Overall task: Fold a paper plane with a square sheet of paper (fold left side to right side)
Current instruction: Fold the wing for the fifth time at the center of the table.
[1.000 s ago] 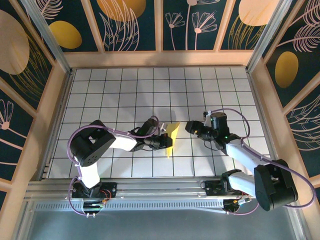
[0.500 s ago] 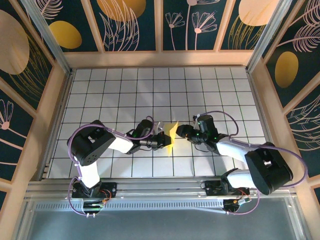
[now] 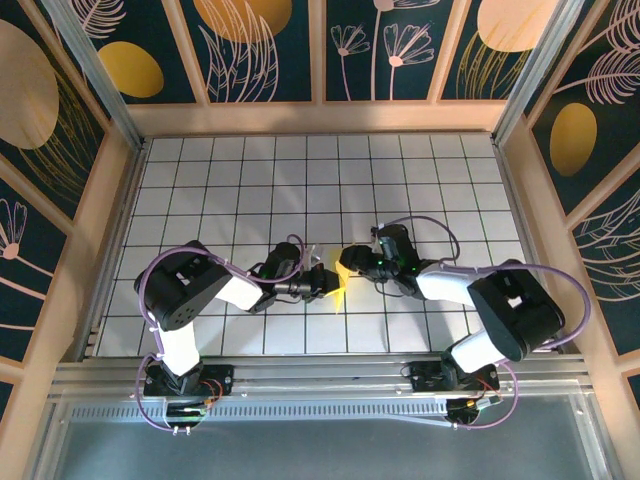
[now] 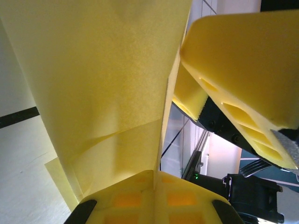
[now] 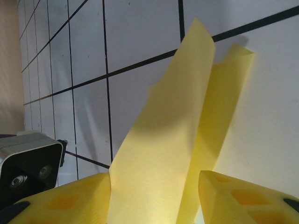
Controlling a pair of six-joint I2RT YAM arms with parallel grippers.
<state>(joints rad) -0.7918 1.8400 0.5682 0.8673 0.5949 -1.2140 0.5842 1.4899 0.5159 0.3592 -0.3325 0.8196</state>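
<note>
L gripper (image 3: 326, 284) pressed shut on bottom edge of the creased yellow paper (image 3: 341, 279) (flaps raised, mid table (image 3: 250, 180)). R gripper (image 5: 155, 179) just beyond, fingers spread either side of paper.

The top camera hangs above and behind both arms, looking down from afar on the whole table (image 3: 240, 180), where the left gripper (image 3: 328, 283) and right gripper (image 3: 347, 262) stand close together. The left wrist camera sits just behind its own fingers (image 4: 126, 200), facing along them, very near the paper (image 4: 103, 70) rising from between them. The right wrist camera looks past its fingers (image 5: 74, 200) at the same paper, between them. All three views share it; the left wrist view also catches the right arm's fingers (image 4: 243, 65) beside it.
</note>
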